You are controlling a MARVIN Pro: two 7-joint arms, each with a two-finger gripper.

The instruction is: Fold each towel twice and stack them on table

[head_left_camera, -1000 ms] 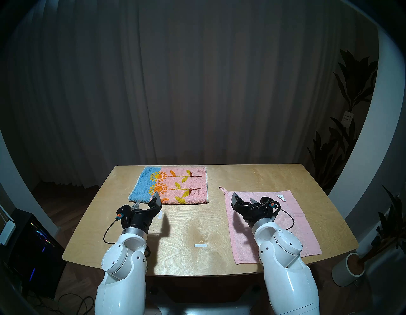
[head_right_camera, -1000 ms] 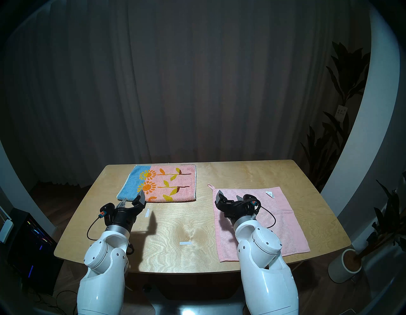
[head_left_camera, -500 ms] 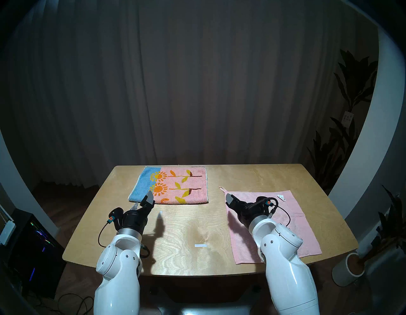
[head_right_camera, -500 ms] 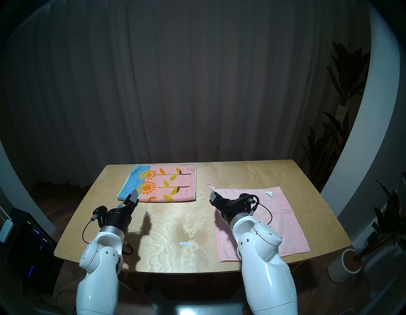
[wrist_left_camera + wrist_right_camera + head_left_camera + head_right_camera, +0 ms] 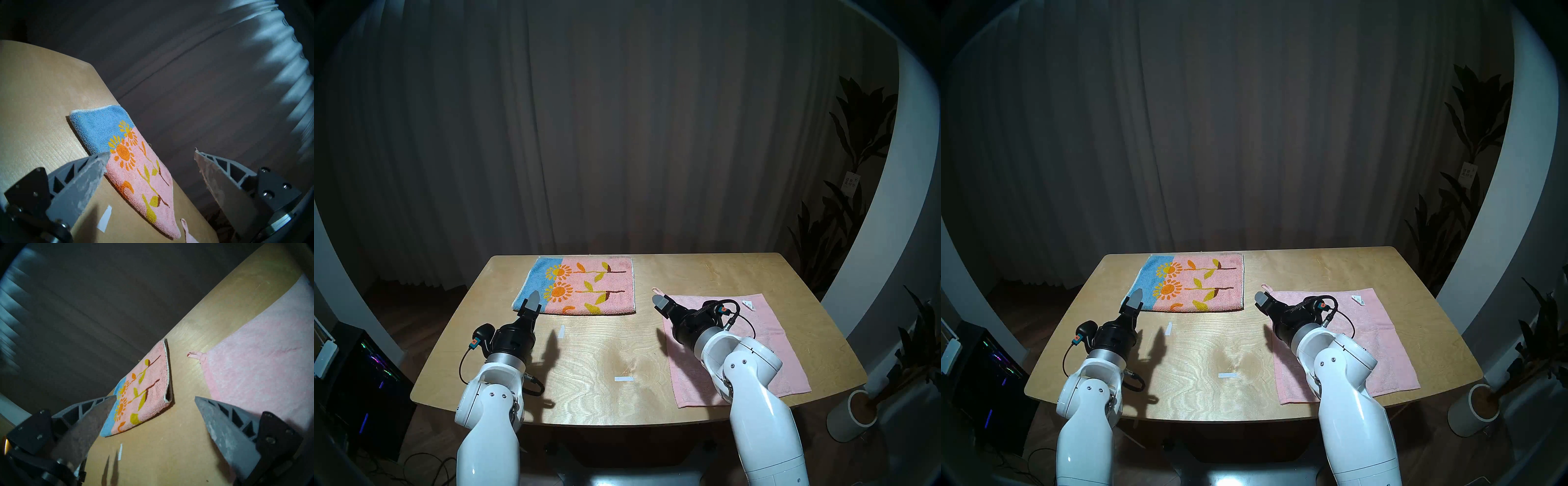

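Note:
The sunflower towel (image 5: pixel 585 288) lies folded double at the far left-middle of the table (image 5: pixel 602 400); its doubled right edge shows in the right wrist view (image 5: pixel 149 387). The plain pale pink towel (image 5: pixel 745 342) lies spread flat on the right, with its loop (image 5: pixel 656 290) at the far left corner and a white tag (image 5: pixel 748 305). My left gripper (image 5: pixel 534 299) is open and empty above the sunflower towel's near blue corner (image 5: pixel 95 129). My right gripper (image 5: pixel 660 300) is open and empty over the pink towel's far left corner, near the loop (image 5: pixel 195 355).
Two white tape marks (image 5: pixel 623 378) (image 5: pixel 561 331) lie on the wood between the arms. A white pot with a plant (image 5: pixel 853 417) stands on the floor to the right, and a lit computer case (image 5: pixel 365 373) to the left. A dark curtain hangs behind the table.
Both grippers have swung left and their wrists have rolled. The left went from the orange flowers to the blue corner, the right toward the pink towel's loop. Both stayed open and empty.

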